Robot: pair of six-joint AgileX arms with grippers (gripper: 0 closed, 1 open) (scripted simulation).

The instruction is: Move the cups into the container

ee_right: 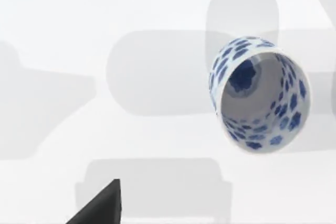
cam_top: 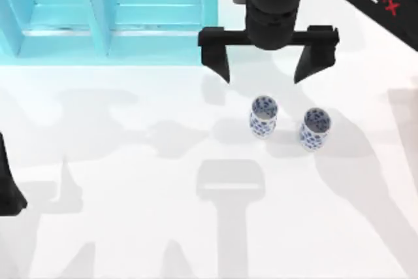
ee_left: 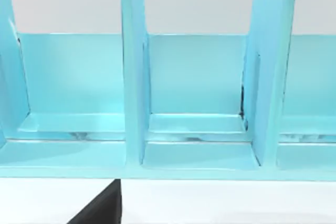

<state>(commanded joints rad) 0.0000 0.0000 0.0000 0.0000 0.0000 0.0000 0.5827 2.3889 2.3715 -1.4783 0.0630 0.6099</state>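
Right gripper [cam_top: 268,68] hangs with fingers spread wide, just behind two cups.

The right arm reaches in from the top view's upper right, fingertips pointing toward the cups. Two cups stand upright on the white table [cam_top: 130,227]: the left cup [cam_top: 263,116] just ahead of the gripper, the right cup [cam_top: 316,129] beside it, apart. The turquoise container [cam_top: 98,37], seemingly with several compartments, lies left of the gripper. The left arm [cam_top: 8,187] is parked at the left edge.

The white table [cam_top: 130,227] carries two upright cups [cam_top: 263,116] [cam_top: 315,129] and a turquoise container [cam_top: 98,50].
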